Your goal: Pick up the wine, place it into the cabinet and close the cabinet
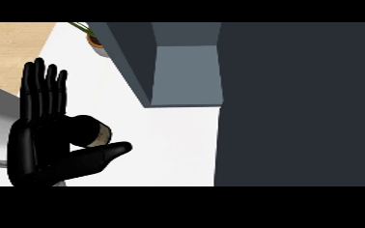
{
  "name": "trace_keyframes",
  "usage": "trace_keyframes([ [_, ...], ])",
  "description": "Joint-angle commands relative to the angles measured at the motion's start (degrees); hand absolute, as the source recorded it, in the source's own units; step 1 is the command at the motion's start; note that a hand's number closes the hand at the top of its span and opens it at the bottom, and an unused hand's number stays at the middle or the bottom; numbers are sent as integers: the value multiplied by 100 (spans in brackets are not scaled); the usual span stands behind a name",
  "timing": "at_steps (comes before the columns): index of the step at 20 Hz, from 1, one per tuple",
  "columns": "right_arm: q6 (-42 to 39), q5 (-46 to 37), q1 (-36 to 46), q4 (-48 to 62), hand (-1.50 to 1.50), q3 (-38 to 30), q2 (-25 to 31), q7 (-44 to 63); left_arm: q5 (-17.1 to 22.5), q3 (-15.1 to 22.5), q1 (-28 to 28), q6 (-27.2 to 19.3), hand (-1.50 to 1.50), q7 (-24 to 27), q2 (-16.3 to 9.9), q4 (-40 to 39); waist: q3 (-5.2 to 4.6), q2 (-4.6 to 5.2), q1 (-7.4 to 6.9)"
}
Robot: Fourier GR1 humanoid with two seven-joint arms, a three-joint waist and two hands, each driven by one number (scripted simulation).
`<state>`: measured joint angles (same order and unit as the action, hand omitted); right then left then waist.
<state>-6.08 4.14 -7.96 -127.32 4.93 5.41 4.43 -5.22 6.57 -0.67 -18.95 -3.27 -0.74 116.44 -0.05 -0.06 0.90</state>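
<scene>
Wine (96,131): you see it low on the white counter (171,145), mostly hidden behind the left hand (39,140).

You find that hand's fingers straight and upright, thumb spread beneath the bottle, gripping nothing. The cabinet (185,72) stands open beyond, its dark door (292,106) filling your right side. A potted plant (94,41) sits at the far corner.
</scene>
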Motion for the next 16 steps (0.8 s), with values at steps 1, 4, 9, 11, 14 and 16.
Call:
trace_keyframes([
  [1,-274,250,-373,-270,-150,264,73,309,70,846,26,-1216,-150,-57,70,-119,5,-5,-26],
  [4,-236,416,-367,-742,-150,253,147,850,-538,1600,-95,-1823,-150,-910,72,435,9,-13,-64],
  [9,-123,719,-90,-1376,-150,47,264,1684,-1166,1617,-1237,-2331,-150,-1604,73,-33,8,0,-55],
  [11,22,216,-129,-1439,-150,484,48,1696,-1070,1902,-1127,-2523,-150,-1424,74,-156,6,1,-58],
  [14,-47,685,41,-1711,-150,129,231,2080,-1616,1947,-1047,-2548,-150,-2175,74,456,7,-4,-82],
  [16,152,-206,-57,-1597,-150,929,-114,1944,-1597,1910,-1215,-2606,-150,-2204,74,323,5,-3,-76],
])
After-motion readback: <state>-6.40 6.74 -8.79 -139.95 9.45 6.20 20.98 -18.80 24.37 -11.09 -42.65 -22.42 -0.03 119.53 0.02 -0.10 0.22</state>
